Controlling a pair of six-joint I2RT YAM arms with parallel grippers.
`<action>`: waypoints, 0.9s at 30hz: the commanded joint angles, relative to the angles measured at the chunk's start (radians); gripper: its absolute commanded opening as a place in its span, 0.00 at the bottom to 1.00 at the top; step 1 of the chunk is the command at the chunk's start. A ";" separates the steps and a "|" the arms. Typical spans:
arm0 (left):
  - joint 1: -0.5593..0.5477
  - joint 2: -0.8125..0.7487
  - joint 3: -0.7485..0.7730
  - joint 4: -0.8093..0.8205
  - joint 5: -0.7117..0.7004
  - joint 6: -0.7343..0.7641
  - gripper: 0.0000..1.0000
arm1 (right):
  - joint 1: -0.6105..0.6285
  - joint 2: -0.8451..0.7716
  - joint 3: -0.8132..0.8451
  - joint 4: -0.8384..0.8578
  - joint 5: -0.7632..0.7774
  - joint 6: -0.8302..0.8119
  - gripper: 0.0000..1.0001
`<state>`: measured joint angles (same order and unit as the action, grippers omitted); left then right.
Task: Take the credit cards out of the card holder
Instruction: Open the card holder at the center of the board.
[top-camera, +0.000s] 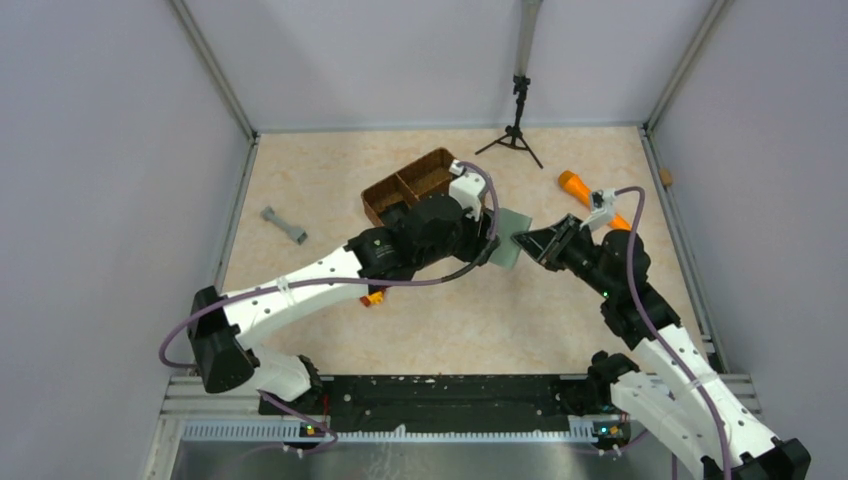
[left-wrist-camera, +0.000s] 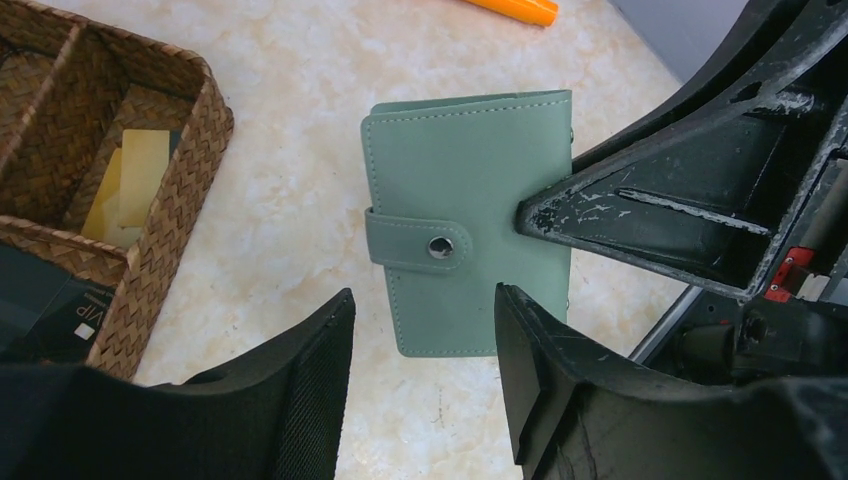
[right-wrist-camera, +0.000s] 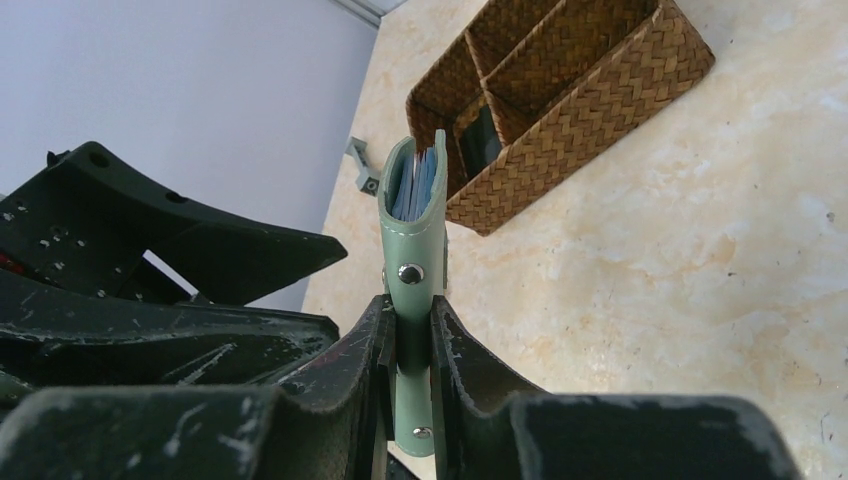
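The card holder (left-wrist-camera: 470, 190) is a grey-green wallet, closed, with its tab (left-wrist-camera: 418, 243) snapped. My right gripper (right-wrist-camera: 410, 320) is shut on one edge of it and holds it on edge, as the right wrist view (right-wrist-camera: 412, 240) shows. Pale blue pockets (right-wrist-camera: 412, 185) show at its open end; I cannot make out separate credit cards. My left gripper (left-wrist-camera: 422, 295) is open, just short of the holder's near edge and facing its tab side, touching nothing. In the top view the holder (top-camera: 508, 243) sits between the left gripper (top-camera: 488, 238) and the right gripper (top-camera: 535, 243).
A brown woven basket (top-camera: 410, 185) stands just behind the left gripper; it holds a yellowish piece (left-wrist-camera: 130, 185) and a black block (left-wrist-camera: 50, 300). An orange object (top-camera: 575, 185), a grey dumbbell-shaped piece (top-camera: 283, 225) and a tripod (top-camera: 517, 125) lie farther off.
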<state>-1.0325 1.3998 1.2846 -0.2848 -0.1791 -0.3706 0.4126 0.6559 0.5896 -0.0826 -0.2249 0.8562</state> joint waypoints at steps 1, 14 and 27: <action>-0.009 0.042 0.062 -0.006 0.034 0.042 0.55 | 0.011 0.006 0.008 0.071 -0.028 -0.004 0.00; -0.009 0.132 0.118 -0.030 0.022 0.055 0.41 | 0.011 0.013 0.000 0.116 -0.082 0.021 0.00; 0.004 0.147 0.131 -0.097 -0.092 0.009 0.04 | 0.011 0.006 -0.003 0.045 -0.088 -0.012 0.00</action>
<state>-1.0431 1.5311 1.3796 -0.3397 -0.1783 -0.3542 0.4126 0.6819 0.5793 -0.0761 -0.2604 0.8543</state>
